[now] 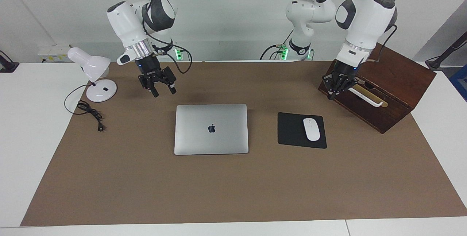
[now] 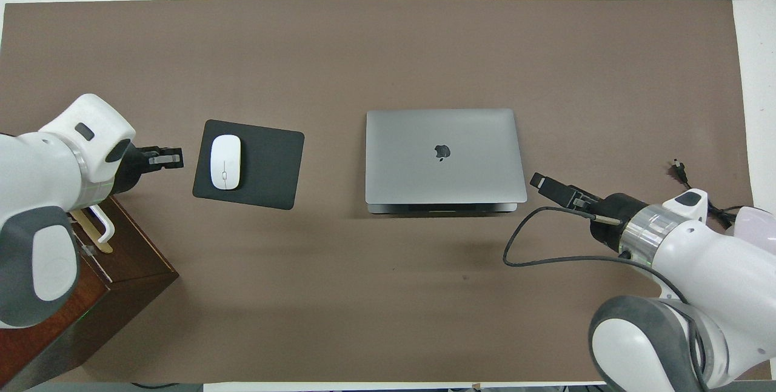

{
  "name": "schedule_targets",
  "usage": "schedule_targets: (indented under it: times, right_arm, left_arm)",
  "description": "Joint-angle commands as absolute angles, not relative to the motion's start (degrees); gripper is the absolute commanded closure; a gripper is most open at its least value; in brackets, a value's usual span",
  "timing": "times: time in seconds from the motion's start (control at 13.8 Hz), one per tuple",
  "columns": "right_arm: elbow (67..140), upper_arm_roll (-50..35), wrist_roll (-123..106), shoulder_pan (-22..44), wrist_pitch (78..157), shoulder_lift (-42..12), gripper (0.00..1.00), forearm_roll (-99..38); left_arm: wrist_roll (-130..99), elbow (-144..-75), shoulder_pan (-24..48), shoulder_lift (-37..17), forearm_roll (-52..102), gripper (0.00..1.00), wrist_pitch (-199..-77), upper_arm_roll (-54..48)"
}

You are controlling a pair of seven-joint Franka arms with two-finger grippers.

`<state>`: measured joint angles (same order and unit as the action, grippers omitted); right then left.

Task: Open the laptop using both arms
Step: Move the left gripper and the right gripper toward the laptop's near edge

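Clutter ringed the closed laptop (image 1: 211, 129) at mid-tabletop (image 1: 226, 188): mouse (image 1: 311, 129) on black pad (image 1: 292, 132), wooden box (image 1: 383, 82), lamp (image 1: 93, 75). Left gripper (image 1: 335, 89), empty with fingertips together, hung against the box's corner. Right gripper (image 1: 162, 91) hovered splayed and empty over brown mat (image 1: 219, 82) beside the laptop, arm angled down.

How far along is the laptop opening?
Nothing is done yet: the laptop lies shut, untouched. In hand: the approach, with the right gripper open near the laptop's robot-side corner and the left gripper shut by the wooden box. Left: contact and lifting the lid.
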<state>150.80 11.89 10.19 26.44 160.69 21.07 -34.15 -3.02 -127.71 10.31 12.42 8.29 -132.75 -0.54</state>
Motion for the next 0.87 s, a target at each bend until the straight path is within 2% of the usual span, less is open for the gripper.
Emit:
schedule_targets:
  times: [0.0, 0.29, 0.58, 0.8]
  right_arm:
    - [153.81, 12.04, 14.14, 31.09, 165.13, 22.76, 0.0, -44.43]
    - [154.51, 11.95, 14.33, 36.89, 169.61, 21.37, 0.0, -61.73]
    - [153.2, 12.04, 12.4, 48.05, 180.95, 14.26, 0.0, -79.16]
    - [151.0, 11.95, 11.43, 49.39, 181.14, 11.78, 0.0, -86.38]
  left_arm:
    - [-3.43, -136.64, 14.31, 17.74, 9.32, 1.0, -140.86, 0.09]
    - [-4.13, -145.71, 20.02, 19.77, 9.32, 1.0, -152.2, 0.17]
    - [-6.83, -152.12, 25.64, 18.99, 9.4, 1.0, -164.84, 0.17]
    - [-11.24, -154.07, 31.36, 16.53, 9.4, 1.0, -172.52, 0.18]
